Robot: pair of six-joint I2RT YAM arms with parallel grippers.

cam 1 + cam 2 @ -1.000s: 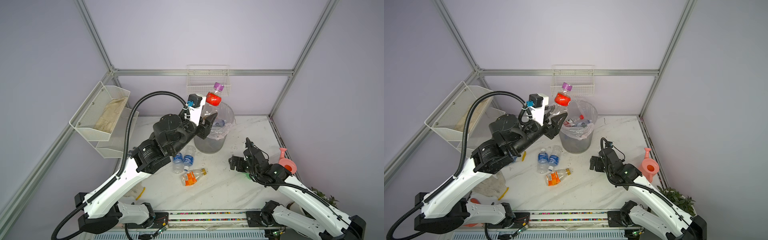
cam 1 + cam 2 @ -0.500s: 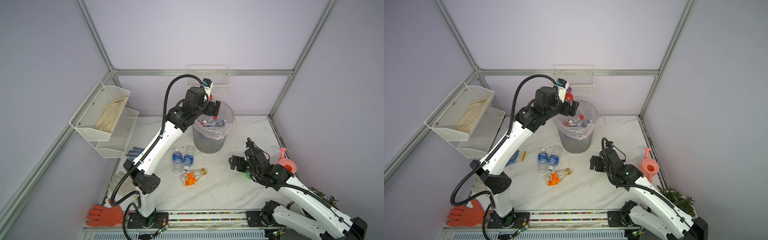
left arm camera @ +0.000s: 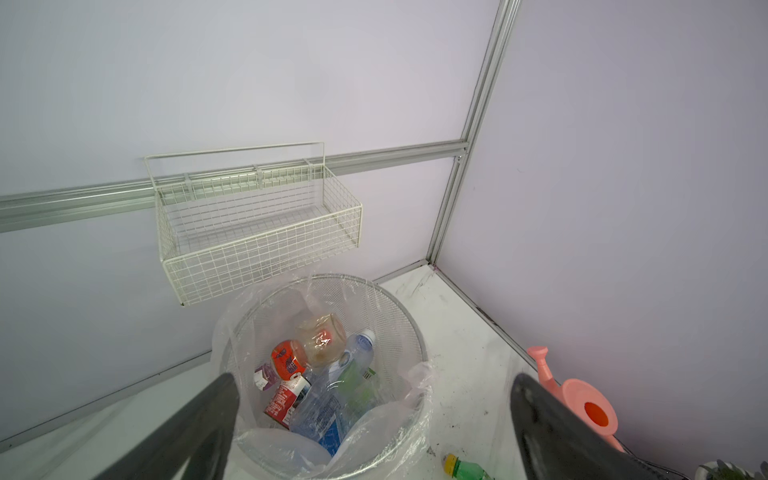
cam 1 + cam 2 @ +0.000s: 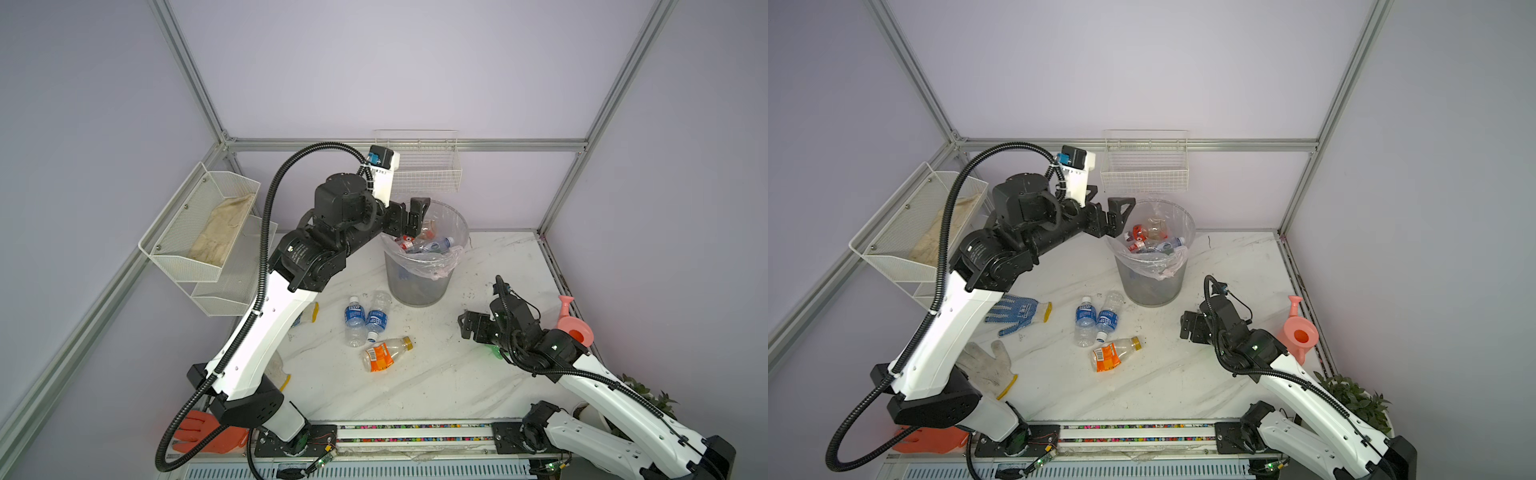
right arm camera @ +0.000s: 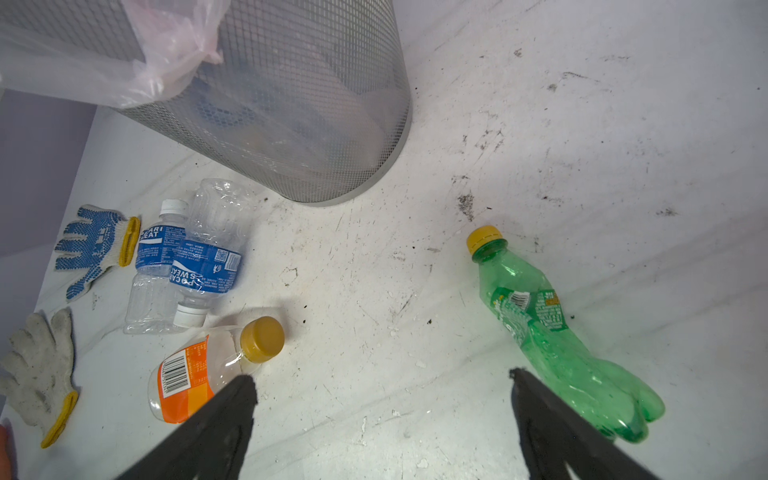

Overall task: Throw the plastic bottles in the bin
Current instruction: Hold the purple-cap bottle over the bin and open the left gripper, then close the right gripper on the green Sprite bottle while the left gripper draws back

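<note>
A moment ago my left gripper (image 4: 415,218) held the red bottle (image 3: 286,359) up over the bin (image 4: 415,286). Now I have let go, and that bottle lies inside the bin on top of the others. So 1 more is done.

The left fingers are spread as wide as they go. Nothing is between them, and they hang just above the bin's rim. My right gripper (image 5: 380,378) is wide open too and holds nothing. It waits low over the table (image 4: 415,386), near the green bottle (image 5: 552,332).

I think 4 are left: that green bottle, 2 blue bottles (image 4: 353,316) and the orange bottle (image 4: 384,353), all lying near the bin.
</note>
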